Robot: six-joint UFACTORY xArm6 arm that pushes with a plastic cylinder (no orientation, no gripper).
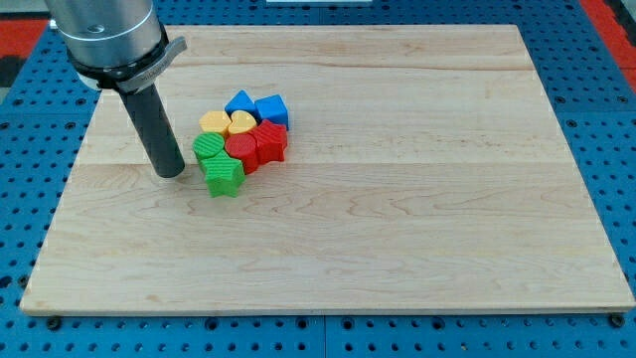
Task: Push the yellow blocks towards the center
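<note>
Two yellow blocks sit in a tight cluster left of the board's middle: a rounded yellow block (214, 121) and a yellow heart-shaped block (241, 123) to its right. Around them lie two blue blocks (239, 102) (271, 108) above, two red blocks (241, 149) (270, 140) below right, and two green blocks, one round (209, 148) and one star-like (225, 176), below left. My tip (170, 172) rests on the board just left of the green blocks, a small gap away from them.
The wooden board (397, 219) lies on a blue perforated table (20, 229). The arm's grey body (109, 40) hangs over the board's top left corner.
</note>
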